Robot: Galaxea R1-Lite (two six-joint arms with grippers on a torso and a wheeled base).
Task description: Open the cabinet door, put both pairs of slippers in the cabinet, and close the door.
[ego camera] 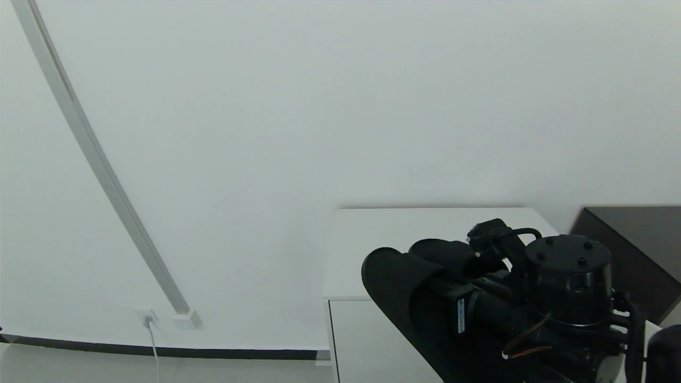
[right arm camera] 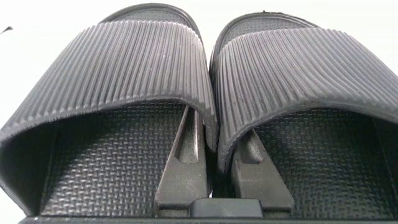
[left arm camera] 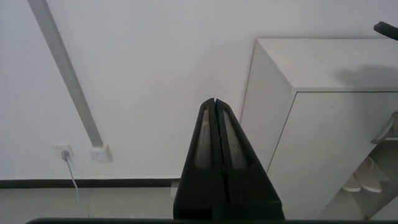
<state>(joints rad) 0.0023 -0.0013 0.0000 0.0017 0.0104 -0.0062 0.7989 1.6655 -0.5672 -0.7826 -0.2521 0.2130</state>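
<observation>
Head view: the white cabinet stands against the wall. The pair of black slippers hangs on the right arm just in front of the cabinet's near top edge, toes pointing away from the arm. A dark piece of furniture sits just beside the cabinet on its right. On the wall to the cabinet's left, a slanted cable duct runs down to a socket with a cord plugged in.

Left wrist view: the left gripper is clenched on nothing, its two fingers pressed flat together, and it sits off the cabinet's left corner. Low in the cabinet's front a pale pair of slippers rests on a shelf.

Right wrist view: the right gripper grasps the black slippers. One finger lies inside each shoe, pinching their adjoining side walls together under the ribbed straps.
</observation>
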